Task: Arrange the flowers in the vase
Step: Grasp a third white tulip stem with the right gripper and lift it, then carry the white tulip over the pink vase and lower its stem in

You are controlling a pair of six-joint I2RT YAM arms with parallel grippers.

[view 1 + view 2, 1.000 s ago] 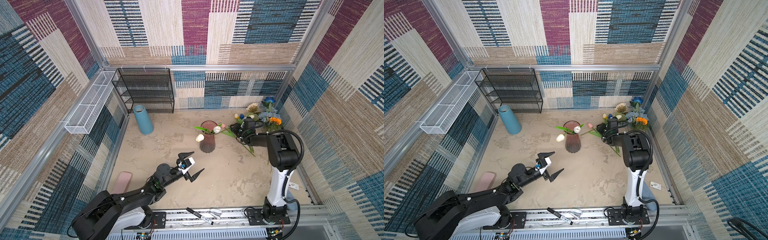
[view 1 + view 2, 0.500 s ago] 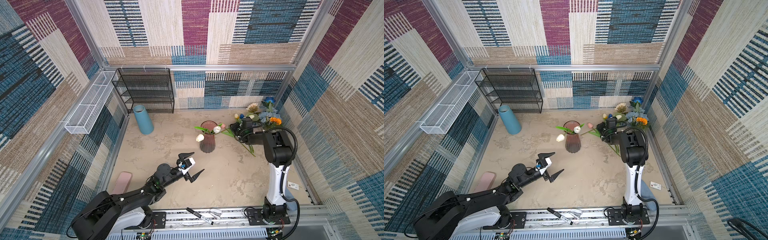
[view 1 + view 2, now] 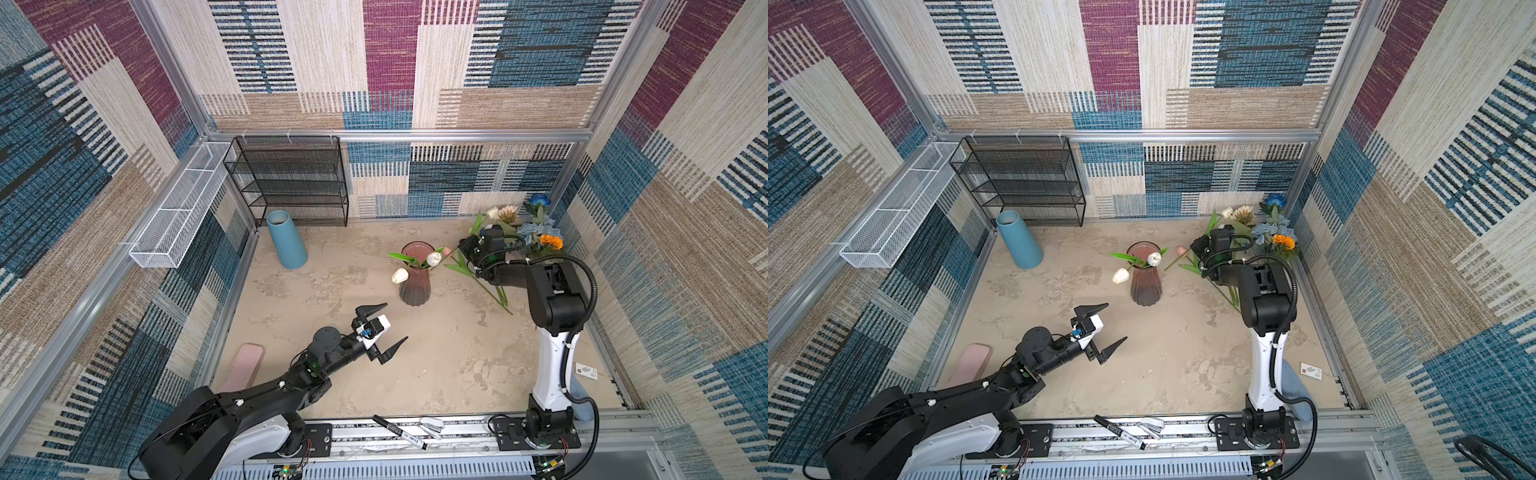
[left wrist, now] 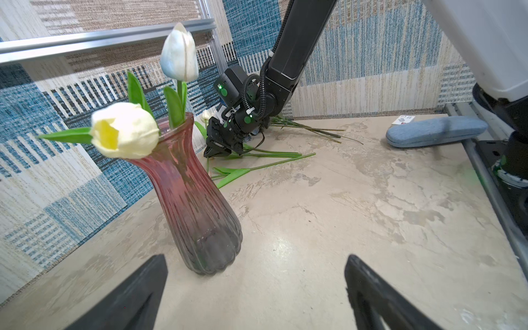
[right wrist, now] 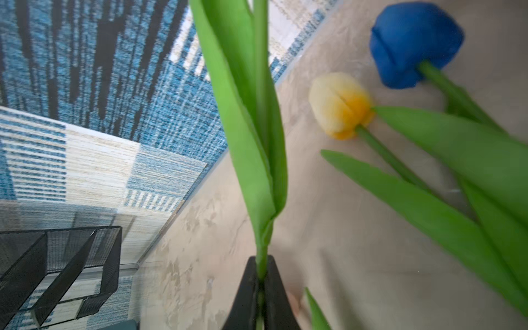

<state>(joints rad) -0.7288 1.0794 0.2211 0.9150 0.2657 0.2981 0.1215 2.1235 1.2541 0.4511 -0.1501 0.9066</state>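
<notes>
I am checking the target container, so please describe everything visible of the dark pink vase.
The dark pink vase looks like translucent ribbed glass: a flared mouth, a narrow neck, a wider fluted belly, darker toward the base. It stands upright on the beige table. A white tulip and a cream tulip sit in it and lean on its rim. The open left end effector faces it without touching.

Your work surface is a mottled beige tabletop (image 3: 436,357). A red glass vase (image 3: 414,282) stands upright near its middle; a blue vase (image 3: 286,241) stands beside the black rack (image 3: 291,183). Flowers (image 3: 536,230) lie at the far right corner; a pink case (image 3: 245,365) lies at the left edge.
</notes>
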